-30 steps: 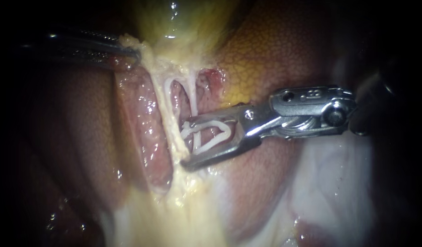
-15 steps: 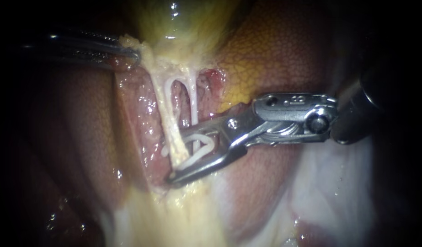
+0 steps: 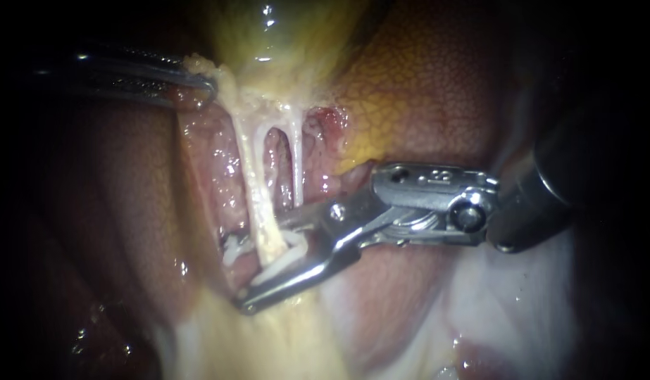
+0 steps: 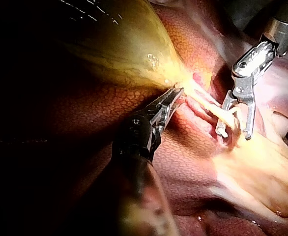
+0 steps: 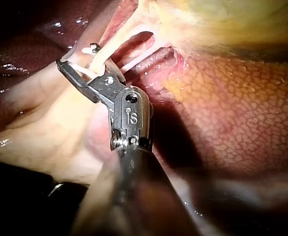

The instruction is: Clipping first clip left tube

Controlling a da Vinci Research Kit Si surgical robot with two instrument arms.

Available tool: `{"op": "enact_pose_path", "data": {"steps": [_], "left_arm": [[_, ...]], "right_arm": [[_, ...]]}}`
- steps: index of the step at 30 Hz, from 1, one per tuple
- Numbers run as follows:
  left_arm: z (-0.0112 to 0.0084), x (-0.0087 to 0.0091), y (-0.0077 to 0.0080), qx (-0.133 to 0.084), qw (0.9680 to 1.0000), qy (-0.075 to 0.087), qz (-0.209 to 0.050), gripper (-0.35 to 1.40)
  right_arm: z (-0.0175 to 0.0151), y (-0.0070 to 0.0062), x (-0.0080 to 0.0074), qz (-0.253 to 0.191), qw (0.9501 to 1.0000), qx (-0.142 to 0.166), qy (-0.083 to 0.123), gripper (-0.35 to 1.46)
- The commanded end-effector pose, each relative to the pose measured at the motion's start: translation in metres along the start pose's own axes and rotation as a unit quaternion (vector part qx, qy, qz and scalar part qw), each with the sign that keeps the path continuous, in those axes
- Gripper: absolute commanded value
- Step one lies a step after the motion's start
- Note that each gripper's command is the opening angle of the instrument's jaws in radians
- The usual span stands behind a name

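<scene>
1. The left tube [image 3: 251, 176] is a pale cream strand that runs straight down from the neck of the gallbladder [image 3: 282, 35]. It is drawn taut and stripped bare, glossy, and a little thicker toward the end far from the gallbladder.
2. The clip [image 3: 291, 248] is white and sits on the stretch of that tube farthest from the gallbladder. White shows on both sides of the strand, so it straddles the tube. Its legs look spread, not pressed together.
3. As I judge it, the placing is done and the squeeze is left. The clip has to be closed flat across the tube and then let go. Whether its tips reach past the far side of the tube I cannot tell.
4. The right instrument's hand [image 3: 247, 267] carries the clip. Its two jaws stand apart, each against a leg of the clip, with the tube between them; so it is grasping the clip, not yet clamped down.
5. The right tube [image 3: 297, 169] is thinner and whiter. It also drops from the gallbladder's neck, just beside the left one, and lies outside the clip.
6. The left instrument's hand [image 3: 201, 83] is clenched on pale tissue at the gallbladder's neck and holds both tubes stretched.
7. The liver [image 3: 423, 84], mottled red-brown, lies beside the gallbladder.
</scene>
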Motion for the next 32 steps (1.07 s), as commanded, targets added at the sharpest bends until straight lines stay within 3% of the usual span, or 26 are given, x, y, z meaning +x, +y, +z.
{"op": "enact_pose_path", "data": {"steps": [1, 6, 15, 32], "left_arm": [[0.0, 0.0, 0.0, 0.0, 1.0, 0.0, 0.0, -0.35], [-0.0001, 0.0, 0.0, 0.0, 1.0, 0.0, 0.0, -0.35], [-0.0001, 0.0, 0.0, 0.0, 1.0, 0.0, 0.0, -0.35], [-0.0001, 0.0, 0.0, 0.0, 1.0, 0.0, 0.0, -0.35]], "right_arm": [[0.0, -0.0001, 0.0, -0.001, 1.0, 0.002, -0.002, 0.37], [-0.0002, -0.0002, -0.0001, 0.001, 1.0, 0.001, -0.001, 0.2], [-0.0006, -0.0003, 0.0001, 0.022, 0.9997, -0.005, 0.004, -0.34], [-0.001, -0.0002, 0.0004, 0.023, 0.9996, -0.015, 0.009, -0.35]]}}
